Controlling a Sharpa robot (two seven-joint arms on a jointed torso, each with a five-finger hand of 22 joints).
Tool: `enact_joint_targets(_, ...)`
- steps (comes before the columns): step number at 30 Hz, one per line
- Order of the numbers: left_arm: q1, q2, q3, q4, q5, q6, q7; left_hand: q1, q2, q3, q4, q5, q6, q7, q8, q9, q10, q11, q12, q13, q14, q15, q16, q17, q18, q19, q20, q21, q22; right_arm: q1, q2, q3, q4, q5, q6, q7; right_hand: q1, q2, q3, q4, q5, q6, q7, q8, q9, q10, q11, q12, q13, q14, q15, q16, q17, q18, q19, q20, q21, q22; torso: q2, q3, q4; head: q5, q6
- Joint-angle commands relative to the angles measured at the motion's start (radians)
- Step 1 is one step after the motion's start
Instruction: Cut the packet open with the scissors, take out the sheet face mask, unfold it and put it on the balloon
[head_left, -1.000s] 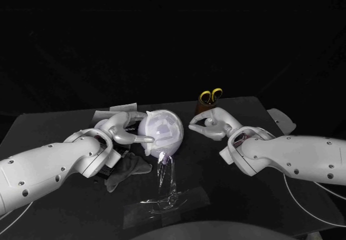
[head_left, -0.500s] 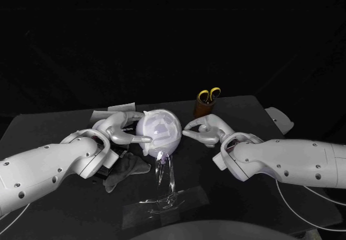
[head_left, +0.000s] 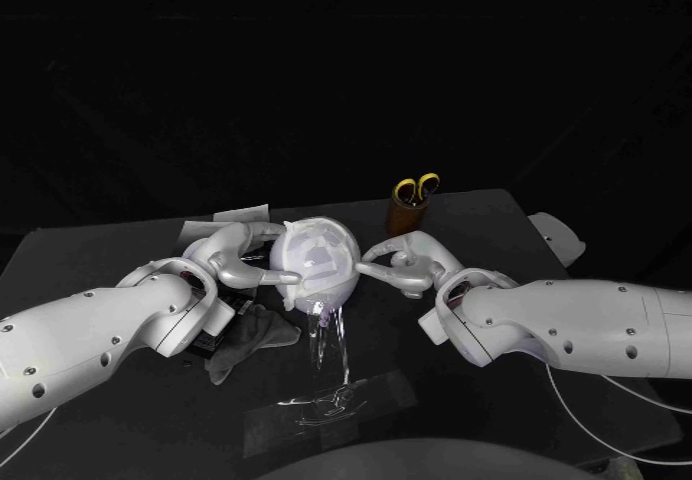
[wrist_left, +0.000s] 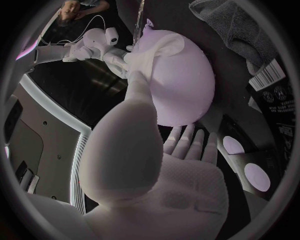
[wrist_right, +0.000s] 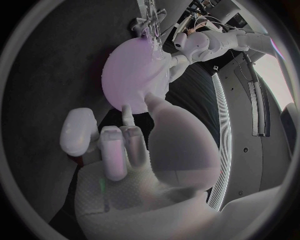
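The pale lilac balloon (head_left: 323, 258) stands at the table's middle with the white sheet mask (head_left: 306, 262) draped over it. My left hand (head_left: 238, 262) grips the balloon from its left side, its thumb (wrist_left: 139, 82) pressed on the mask's edge and its fingers (wrist_left: 187, 142) behind the balloon (wrist_left: 184, 80). From the other side, my right hand (head_left: 404, 262) touches the balloon (wrist_right: 134, 75) with its fingertips (wrist_right: 127, 112). A clear film strip (head_left: 329, 340) hangs from the balloon down to the table. The yellow-handled scissors (head_left: 417, 190) stand in a brown holder at the back.
The opened packet (head_left: 238, 217) lies behind my left hand, and its barcode side (wrist_left: 269, 75) lies beside the balloon. A dark grey cloth (head_left: 248, 340) lies under my left forearm. Crumpled clear film (head_left: 335, 402) lies near the table's front edge.
My right hand has moved left from the holder's side until its fingertips reached the balloon. My left hand has kept its hold on the balloon.
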Motion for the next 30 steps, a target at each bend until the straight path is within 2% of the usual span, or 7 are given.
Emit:
enact_joint_targets(1,-0.002,0.001,-0.001,0.001,0.004,0.014,-0.006,0.006,0.0,0.0,0.001,0.005,0.0,0.086,0.003,0.001,0.004,0.0,-0.004,0.001,0.008,-0.001,-0.002,-0.001,0.013,0.005,0.001,0.004,0.002,-0.004,0.0,0.0,0.007,0.018,-0.002,0.031,-0.002,-0.003,-0.008,0.002,-0.001,0.01,-0.002,-0.006,-0.002,0.093,0.003,-0.001,0.246,0.104,0.009,0.004,0.263,0.007,-0.002,0.007,-0.003,0.055,0.0,-0.0001,-0.0005,-0.001,-0.001)
enact_joint_targets(16,-0.003,0.001,-0.001,0.003,0.006,0.015,-0.006,0.006,0.0,0.0,0.001,0.005,0.0,0.086,0.003,0.001,0.004,0.0,-0.004,0.001,0.008,-0.001,-0.002,-0.001,0.013,0.005,0.001,0.004,0.002,-0.022,0.039,0.0,-0.017,0.027,-0.013,0.026,0.012,0.004,-0.015,0.003,0.0,0.02,-0.005,-0.004,-0.003,0.093,0.001,0.0,0.247,0.104,0.007,0.004,0.263,0.007,-0.001,0.006,-0.005,0.055,0.0,-0.0001,0.0016,0.001,0.003)
enact_joint_targets(20,-0.003,0.002,-0.001,0.003,0.007,0.014,-0.007,0.006,0.0,0.0,0.001,0.005,0.0,0.086,0.003,0.001,0.004,0.0,-0.004,0.001,0.008,-0.001,-0.002,-0.001,0.013,0.005,0.001,0.004,0.002,-0.022,0.049,0.0,-0.022,0.04,-0.037,0.037,0.041,0.034,-0.017,0.005,0.0,0.056,-0.015,0.009,-0.002,0.097,-0.007,0.01,0.252,0.104,0.0,0.004,0.263,0.006,0.005,0.002,0.004,0.06,0.0,-0.0001,0.0005,0.002,0.004)
enact_joint_targets(22,-0.003,0.002,-0.001,0.003,0.007,0.015,-0.007,0.006,0.0,0.0,0.001,0.005,0.0,0.086,0.003,0.001,0.004,0.0,-0.004,0.001,0.008,-0.001,-0.002,-0.001,0.013,0.005,0.001,0.004,0.002,-0.022,0.053,0.0,-0.024,0.05,-0.052,0.049,0.08,0.074,0.007,-0.007,0.0,0.087,-0.027,0.022,0.0,0.102,-0.018,0.024,0.259,0.104,-0.007,0.004,0.263,0.003,0.012,-0.003,0.018,0.067,0.0,-0.0003,0.0006,0.002,0.004)
enact_joint_targets(27,-0.003,0.002,-0.001,0.003,0.007,0.015,-0.008,0.005,0.001,0.0,0.001,0.005,0.001,0.087,0.003,0.001,0.004,0.0,-0.004,0.001,0.008,0.0,-0.003,-0.002,0.014,0.005,0.001,0.004,0.002,-0.022,0.061,0.0,-0.024,0.079,-0.089,0.088,0.116,0.098,0.025,-0.025,0.0,0.113,-0.04,0.031,0.0,0.104,-0.03,0.031,0.263,0.104,-0.017,0.004,0.263,0.002,0.018,-0.01,0.028,0.073,0.001,-0.0001,0.0008,0.0,0.003)
enact_joint_targets(28,-0.003,0.002,-0.001,0.003,0.007,0.015,-0.008,0.005,0.001,0.0,0.001,0.005,0.001,0.087,0.003,0.001,0.004,0.0,-0.004,0.001,0.008,0.0,-0.003,-0.002,0.014,0.005,0.001,0.004,0.002,-0.022,0.062,0.0,-0.024,0.084,-0.094,0.095,0.147,0.111,0.041,-0.045,-0.001,0.139,-0.054,0.045,0.003,0.104,-0.04,0.031,0.263,0.104,-0.025,0.004,0.263,0.001,0.021,-0.016,0.032,0.075,0.001,0.0,0.0006,0.0,0.002)
enact_joint_targets(30,-0.003,0.003,-0.001,0.003,0.007,0.015,-0.008,0.005,0.001,0.0,0.001,0.005,0.001,0.087,0.003,0.001,0.004,0.0,-0.004,0.001,0.008,0.0,-0.003,-0.002,0.014,0.005,0.001,0.004,0.002,-0.023,0.064,0.0,-0.023,0.092,-0.106,0.11,0.168,0.121,0.055,-0.062,0.0,0.159,-0.065,0.055,0.006,0.104,-0.051,0.031,0.263,0.104,-0.034,0.004,0.263,0.001,0.022,-0.024,0.034,0.077,0.0,0.0,0.0007,0.0,0.002)
